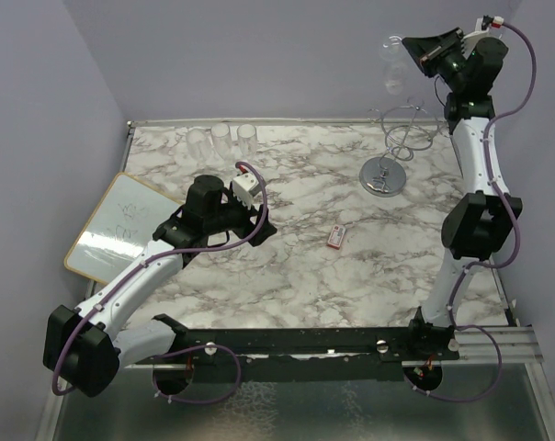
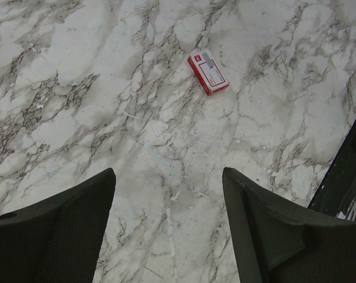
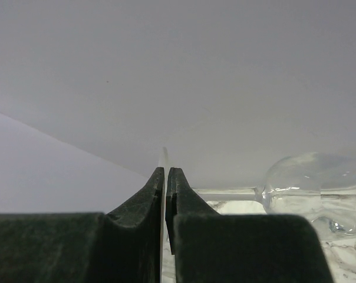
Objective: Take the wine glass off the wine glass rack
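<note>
Light, fragile and slippery, the glass [image 3: 296, 180] hangs above the rack [image 1: 399, 140], its thin foot pinched in the right jaws; left jaws gape empty.

- A robotics lab test cell: plain lilac walls [image 1: 259, 55] box in the marble-patterned bench [image 1: 296, 276] at its far edge and both sides
- The left arm [image 1: 135, 280] and right arm [image 1: 480, 165], trailing purple cables, are bolted to a black rail [image 1: 305, 342] along the near edge
- Bare aluminium framing [image 1: 512, 344] shows at the near right corner
- A small whiteboard [image 1: 121, 225] lies at the left edge
</note>
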Controlling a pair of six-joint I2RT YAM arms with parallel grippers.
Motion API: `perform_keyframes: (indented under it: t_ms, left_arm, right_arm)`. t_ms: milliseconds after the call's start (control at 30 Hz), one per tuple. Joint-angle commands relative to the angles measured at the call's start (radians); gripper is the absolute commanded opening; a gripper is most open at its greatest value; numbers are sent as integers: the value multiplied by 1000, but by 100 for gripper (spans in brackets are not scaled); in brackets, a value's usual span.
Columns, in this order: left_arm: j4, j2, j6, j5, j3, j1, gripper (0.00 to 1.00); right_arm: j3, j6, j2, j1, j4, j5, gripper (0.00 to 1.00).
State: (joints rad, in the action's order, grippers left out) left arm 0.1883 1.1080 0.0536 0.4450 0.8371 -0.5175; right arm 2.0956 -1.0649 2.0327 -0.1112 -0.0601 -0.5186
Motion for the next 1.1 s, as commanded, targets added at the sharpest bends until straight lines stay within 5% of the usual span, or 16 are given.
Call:
perform_keyframes:
  t_ms: [0, 400, 900, 1067]
  left_arm:
    - [-22, -13, -3, 23, 0, -3, 75]
    - [-46, -18, 55, 37, 2, -3, 75]
    - [-257, -26, 726, 46, 162, 5, 83]
    - [-446, 44, 938, 125, 147, 13, 83]
  right_arm:
    - [0, 1, -65, 4, -63, -82, 1]
    - [-356, 87, -294, 195, -167, -174, 1]
    - [-961, 135, -629, 363, -438, -245, 1]
    - [-1084, 93, -690, 377, -505, -256, 1]
